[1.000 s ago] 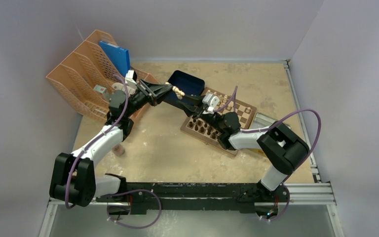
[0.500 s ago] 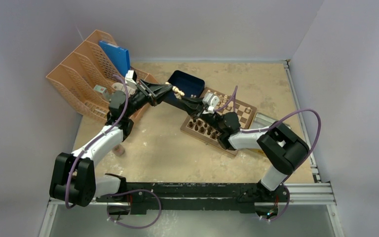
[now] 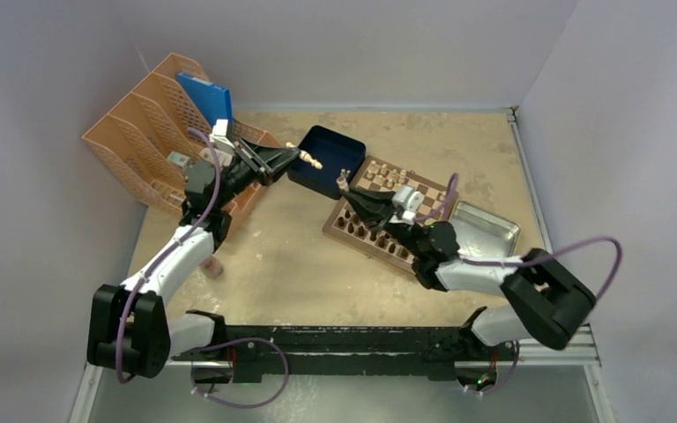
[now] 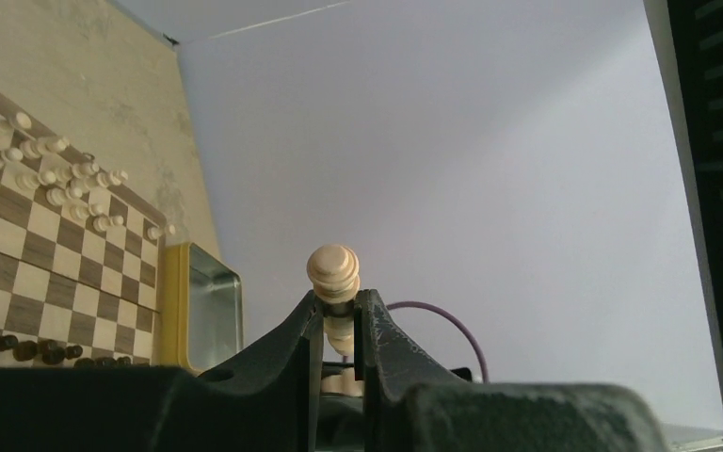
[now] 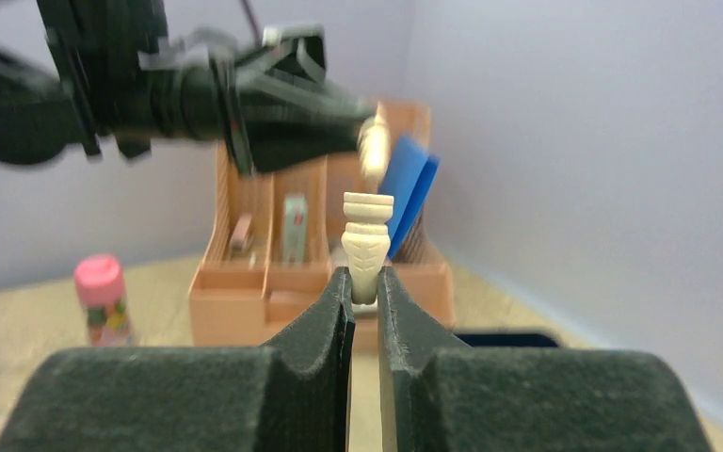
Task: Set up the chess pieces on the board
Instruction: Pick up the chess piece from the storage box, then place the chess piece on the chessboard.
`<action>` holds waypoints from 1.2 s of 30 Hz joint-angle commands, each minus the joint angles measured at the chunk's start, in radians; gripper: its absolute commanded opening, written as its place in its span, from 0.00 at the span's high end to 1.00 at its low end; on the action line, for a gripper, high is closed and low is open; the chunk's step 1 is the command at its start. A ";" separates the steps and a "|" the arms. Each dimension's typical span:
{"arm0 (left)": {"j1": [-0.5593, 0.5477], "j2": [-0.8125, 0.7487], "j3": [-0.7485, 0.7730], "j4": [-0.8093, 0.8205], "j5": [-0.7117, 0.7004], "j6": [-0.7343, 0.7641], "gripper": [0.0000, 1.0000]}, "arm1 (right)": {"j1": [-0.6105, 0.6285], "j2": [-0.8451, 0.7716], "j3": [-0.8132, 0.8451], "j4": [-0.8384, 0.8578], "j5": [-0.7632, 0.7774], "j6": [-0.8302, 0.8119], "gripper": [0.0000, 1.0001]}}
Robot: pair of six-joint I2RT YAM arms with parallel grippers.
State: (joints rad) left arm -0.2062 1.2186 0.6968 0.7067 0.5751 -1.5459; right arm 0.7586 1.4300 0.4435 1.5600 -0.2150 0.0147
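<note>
**Top external view.** The left pincer (image 3: 300, 158) is clasping a cream piece (image 3: 315, 162) over the left edge of the blue tray (image 3: 331, 144). The right pincer (image 3: 346, 186) is clenching a second cream piece (image 3: 343, 181) just off the left corner of the board (image 3: 344, 240). The other chess pieces (image 3: 388, 176) are standing clustered along the board's far side, and dark pieces (image 3: 366, 231) are lining its near side.

**Left wrist view.** The fingers are closing on the neck of the piece (image 4: 332, 268), just under its round head, which is projecting free.

**Right wrist view.** The fingers are pinching the lower body of the other piece (image 5: 367, 240), and a flat, flanged end is sticking out. Whether that end is the base or the crown cannot be told.

**Handling.** Judging by their look, the pieces are behaving as light, rigid, smooth turned wood. They are likely to pivot or slip between flat pads and to topple on their narrow bases. The waisted stem is offering the surest hold.
</note>
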 commanded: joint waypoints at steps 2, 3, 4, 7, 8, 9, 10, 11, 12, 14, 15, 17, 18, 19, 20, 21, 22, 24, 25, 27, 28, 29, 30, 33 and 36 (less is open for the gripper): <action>0.031 -0.090 0.109 -0.083 0.049 0.264 1.00 | 0.000 -0.217 0.058 -0.093 0.172 -0.067 1.00; 0.031 -0.107 0.124 -0.130 0.053 0.325 1.00 | -0.002 -0.250 0.086 -0.240 0.213 -0.066 1.00; 0.031 -0.128 0.136 -0.177 0.053 0.387 1.00 | -0.007 -0.275 0.139 -0.370 0.259 -0.065 1.00; 0.031 -0.198 0.156 -0.329 0.036 0.577 1.00 | -0.032 -0.294 0.291 -0.723 0.360 -0.068 1.00; 0.031 -0.221 0.160 -0.384 0.025 0.634 1.00 | -0.041 -0.288 0.337 -0.812 0.381 -0.067 1.00; 0.031 -0.245 0.159 -0.428 0.015 0.686 1.00 | -0.048 -0.282 0.387 -0.905 0.402 -0.060 1.00; 0.031 -0.267 0.158 -0.470 0.007 0.728 1.00 | -0.057 -0.276 0.439 -0.996 0.426 -0.040 1.00; 0.031 -0.287 0.157 -0.510 0.001 0.772 1.00 | -0.070 -0.265 0.490 -1.085 0.452 -0.008 1.00; 0.030 -0.306 0.157 -0.548 0.000 0.811 1.00 | -0.089 -0.250 0.546 -1.181 0.454 0.032 1.00; 0.030 -0.339 0.152 -0.631 0.001 0.880 1.00 | -0.137 -0.219 0.647 -1.359 0.417 0.103 1.00; 0.030 -0.359 0.150 -0.662 0.002 0.925 1.00 | -0.156 -0.206 0.687 -1.439 0.409 0.142 1.00; 0.030 -0.389 0.143 -0.722 -0.001 0.990 1.00 | -0.178 -0.191 0.740 -1.578 0.425 0.237 1.00; 0.030 -0.402 0.138 -0.757 -0.006 1.017 1.00 | -0.189 -0.185 0.759 -1.642 0.427 0.286 1.00; 0.030 -0.413 0.134 -0.778 -0.012 1.043 1.00 | -0.199 -0.174 0.788 -1.725 0.420 0.333 0.99; 0.030 -0.424 0.130 -0.794 -0.018 1.064 1.00 | -0.211 -0.157 0.822 -1.813 0.423 0.368 0.99; 0.030 -0.430 0.127 -0.808 -0.021 1.084 1.00 | -0.219 -0.131 0.858 -1.897 0.430 0.392 0.98; 0.027 -0.437 0.124 -0.818 -0.023 1.104 1.00 | -0.224 -0.108 0.890 -1.978 0.438 0.406 0.98; 0.015 -0.451 0.111 -0.830 -0.038 1.138 1.00 | -0.229 -0.055 0.934 -2.093 0.444 0.418 0.99; 0.009 -0.460 0.103 -0.832 -0.042 1.153 1.00 | -0.235 -0.034 0.949 -2.133 0.443 0.421 1.00; -0.002 -0.478 0.084 -0.835 -0.052 1.176 1.00 | -0.249 0.004 0.975 -2.190 0.423 0.432 1.00; -0.006 -0.486 0.076 -0.838 -0.057 1.184 1.00 | -0.256 0.019 0.980 -2.214 0.403 0.437 1.00; -0.009 -0.494 0.069 -0.842 -0.063 1.194 1.00 | -0.262 0.036 0.978 -2.224 0.373 0.438 1.00; -0.013 -0.499 0.066 -0.849 -0.071 1.202 1.00 | -0.264 0.054 0.982 -2.250 0.343 0.433 1.00; -0.024 -0.517 0.063 -0.873 -0.083 1.225 1.00 | -0.264 0.116 1.019 -2.360 0.330 0.419 1.00; -0.030 -0.534 0.050 -0.869 -0.090 1.230 1.00 | -0.266 0.134 1.018 -2.408 0.337 0.403 1.00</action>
State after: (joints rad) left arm -0.2256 0.7139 0.7540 -0.1780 0.5106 -0.3698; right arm 0.4969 1.5665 1.4075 -0.6960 0.1398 0.4175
